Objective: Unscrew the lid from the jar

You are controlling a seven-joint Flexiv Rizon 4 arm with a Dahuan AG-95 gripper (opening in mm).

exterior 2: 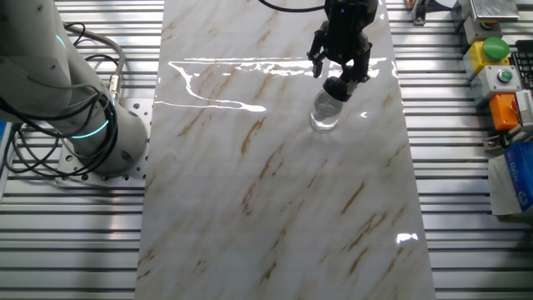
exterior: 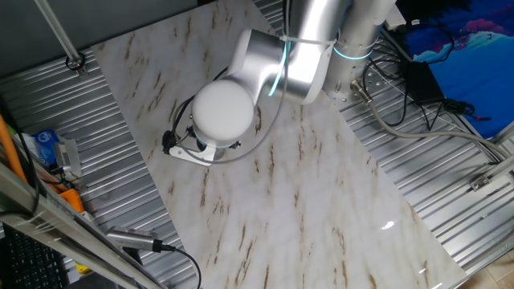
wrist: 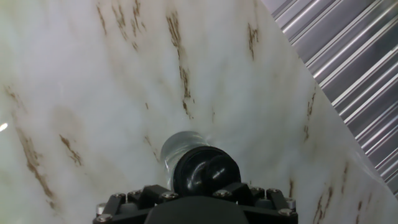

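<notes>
Directly under the gripper (exterior 2: 341, 73) stands the jar (exterior 2: 326, 112) on the marble table (exterior 2: 275, 208), its black lid (wrist: 205, 172) at the fingers; whether they clamp it cannot be told.

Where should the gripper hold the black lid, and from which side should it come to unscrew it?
Grip the lid by its round side wall, coming straight down from above, one finger on each opposite side. The jar stands upright on the marble table, so its cap faces up. The gripper is already at it.
</notes>
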